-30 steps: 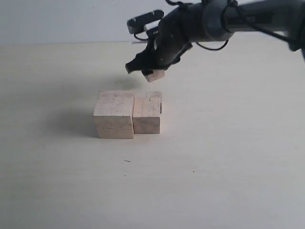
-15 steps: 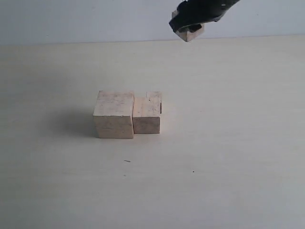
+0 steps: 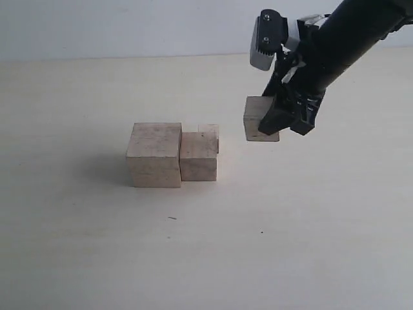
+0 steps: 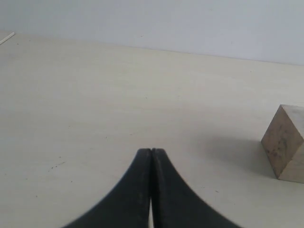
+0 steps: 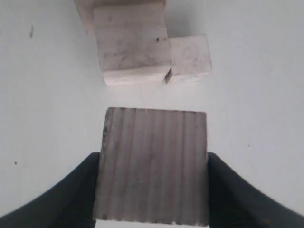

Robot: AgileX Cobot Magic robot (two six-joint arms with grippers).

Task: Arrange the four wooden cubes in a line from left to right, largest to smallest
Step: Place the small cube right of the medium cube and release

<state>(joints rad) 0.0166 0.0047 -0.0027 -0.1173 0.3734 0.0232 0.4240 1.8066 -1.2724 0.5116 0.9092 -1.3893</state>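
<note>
Held cube: the held cube (image 3: 258, 117) is clamped between the fingers of your right gripper (image 3: 287, 119), apparently lifted off the table (image 3: 310, 245).
Handling: probably light, rigid, dry wood; pinch two opposite flat faces squarely.
Beyond the fingertips: the largest cube (image 3: 155, 155) touches the second cube (image 3: 198, 156), and a small cube (image 3: 210, 131) is tucked behind them.
Views: the right wrist view and the exterior view show the grip; only the left wrist view shows your left gripper (image 4: 151, 159), closed on nothing.

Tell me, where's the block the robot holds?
In the exterior view, the held cube is in the right pincer, right of the three grouped cubes, nearest the smallest cube.
</note>
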